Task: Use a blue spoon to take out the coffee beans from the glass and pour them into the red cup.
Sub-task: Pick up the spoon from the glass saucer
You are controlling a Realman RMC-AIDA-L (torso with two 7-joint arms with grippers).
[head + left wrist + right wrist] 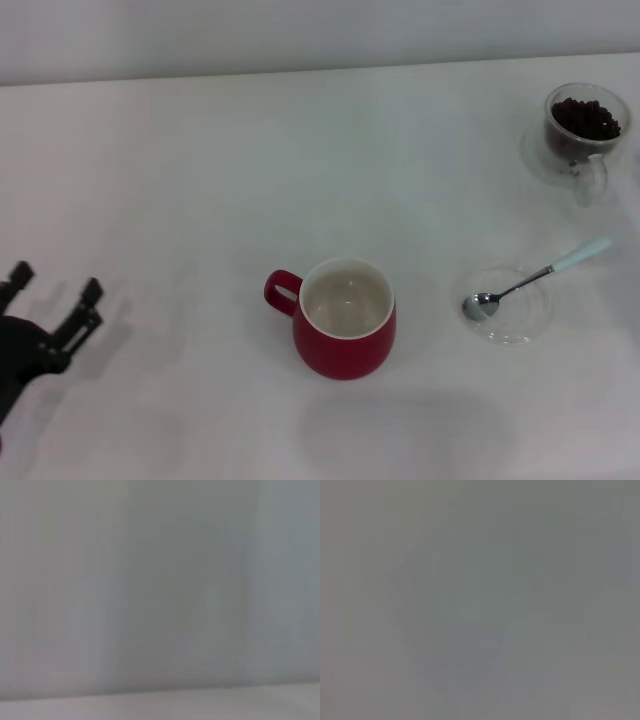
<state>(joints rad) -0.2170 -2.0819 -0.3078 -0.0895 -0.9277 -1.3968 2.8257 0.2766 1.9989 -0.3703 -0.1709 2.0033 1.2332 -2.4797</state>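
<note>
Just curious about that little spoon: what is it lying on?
The blue spoon lies with its metal bowl in a flat clear glass dish; its pale handle sticks out past the rim. Through the dish only white table shows. Nothing visible hides under it.

**A bare test bench, not a kitchen**

We see a plain white table running to a pale wall along its far edge. Only staged items sit on it: a red cup near the front edge, a glass at the far right corner.
</note>
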